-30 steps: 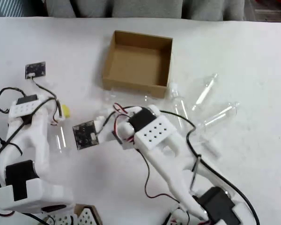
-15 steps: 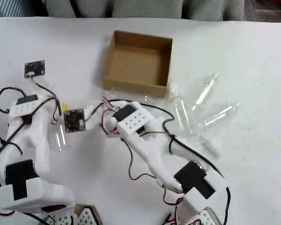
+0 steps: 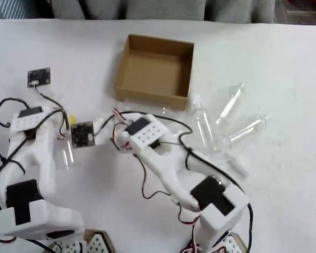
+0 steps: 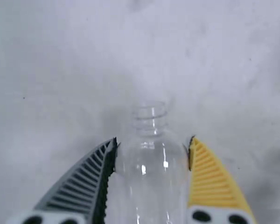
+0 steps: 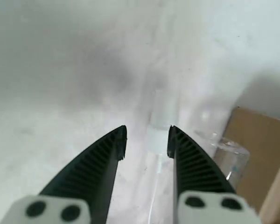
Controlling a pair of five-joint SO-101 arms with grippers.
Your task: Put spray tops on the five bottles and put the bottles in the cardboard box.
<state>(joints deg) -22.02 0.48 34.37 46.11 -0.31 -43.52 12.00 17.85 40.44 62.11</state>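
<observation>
Left wrist view: the left gripper [image 4: 152,140], one ribbed finger grey and the other yellow, is clamped on the shoulders of a clear plastic bottle [image 4: 149,168]. The bottle's threaded neck is bare and points away from the camera over the white table [image 4: 60,56].

Right wrist view: the right gripper [image 5: 146,128] has two black ribbed fingers a narrow gap apart. It appears to be open over a translucent white spray top [image 5: 157,135], not yet gripping it. A thin line running back between the fingers may be the top's dip tube.

High view: both arms meet at the left of the table, with the held bottle beside the left arm. The open brown cardboard box [image 3: 150,97] sits near, beyond them. Loose clear bottles [image 3: 203,126] lie close together to the right.

The step in hand looks like picking up the top for the open neck. To fit it well:
- The left arm should hold the bottle firmly without squeezing the thin plastic out of shape.
- The right arm should line the top up with the neck's axis, and any tube should go in first.
- The collar should sit square on the threads before any twist.

A tilted approach risks cross-threading or pushing the bottle out of its grip.
</observation>
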